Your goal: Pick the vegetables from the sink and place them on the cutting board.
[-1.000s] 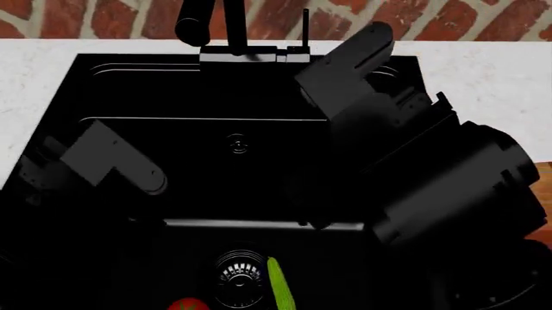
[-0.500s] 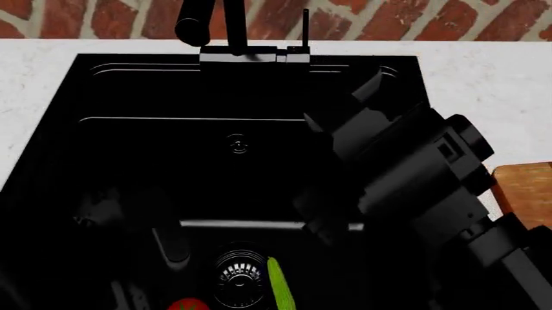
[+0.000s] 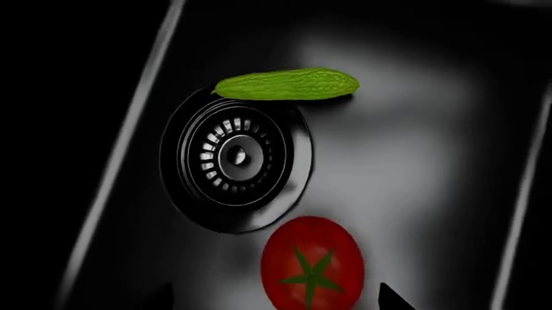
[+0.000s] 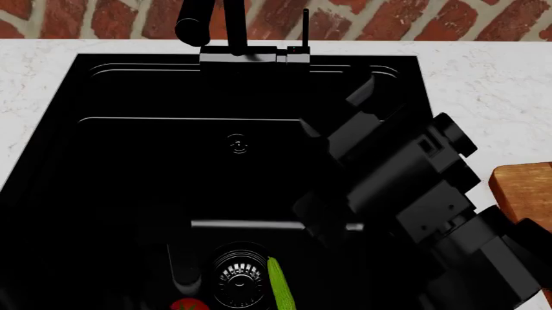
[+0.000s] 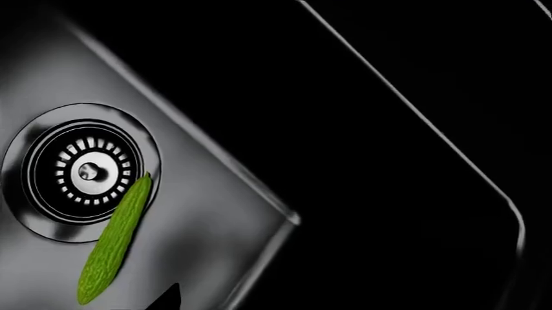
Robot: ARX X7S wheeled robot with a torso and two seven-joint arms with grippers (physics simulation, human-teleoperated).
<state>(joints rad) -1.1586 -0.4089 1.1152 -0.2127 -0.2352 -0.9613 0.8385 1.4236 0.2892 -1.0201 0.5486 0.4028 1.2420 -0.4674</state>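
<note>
Nearest, the tomato (image 3: 311, 261) sits on the sink (image 4: 52, 161) floor just beside the drain (image 3: 234, 155); round and glossy, it could roll aside if nudged off-centre. The cucumber (image 3: 286, 84) lies across the drain's rim. I cannot tell how either arm's jaws stand. Farther right, the cutting board (image 4: 521, 190) waits on the counter (image 4: 492, 77).

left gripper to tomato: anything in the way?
Nothing visible. In the left wrist view the round red tomato lies bare on the black sink floor, beside the metal drain; the bumpy green vegetable lies across the drain.
</note>
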